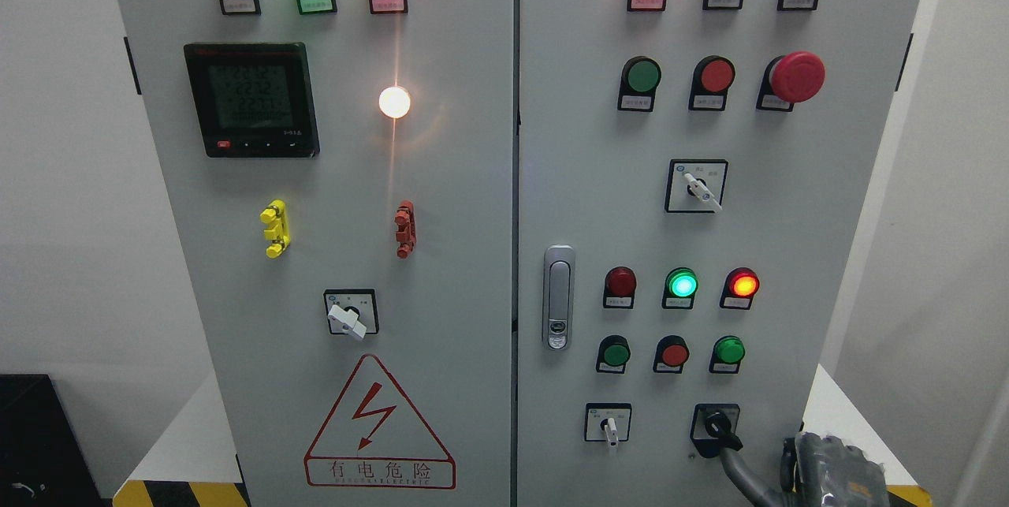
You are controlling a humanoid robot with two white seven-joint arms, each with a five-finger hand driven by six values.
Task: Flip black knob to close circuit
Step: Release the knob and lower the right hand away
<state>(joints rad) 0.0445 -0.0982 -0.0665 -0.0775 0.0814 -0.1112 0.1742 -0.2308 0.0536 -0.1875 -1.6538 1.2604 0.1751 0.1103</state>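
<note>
At the lower right corner, nearest the camera, the right hand [820, 467] comes up from the bottom edge, a grey, mottled metallic-looking shape with its lower part cut off by the frame. One dark grey finger [737, 469] reaches up and leftward to the black rotary knob [719, 428], its tip touching the knob's lower side; whether the other fingers are curled or spread I cannot tell, since they are blurred and partly out of frame. The black rotary knob sits in a black square bezel at the bottom right of the pale grey metal cabinet door [788, 239], its lever tilted toward the lower right. Just left of it is a small white-handled selector switch [608, 426] on a white square plate, pointing straight down. Above these stands a row of three small round push buttons, green, red and green, then three indicator lamps of which the green lamp [682, 285] and the red-orange lamp [742, 285] glow. A silver oblong door latch [559, 298] sits at the door's left edge. Higher up is a red mushroom-shaped emergency stop button [796, 76]. On the left door, a red-outlined triangular lightning warning sign [378, 424] carries Chinese text, and a black square digital meter [252, 99] shows digits too faint to read.
</note>
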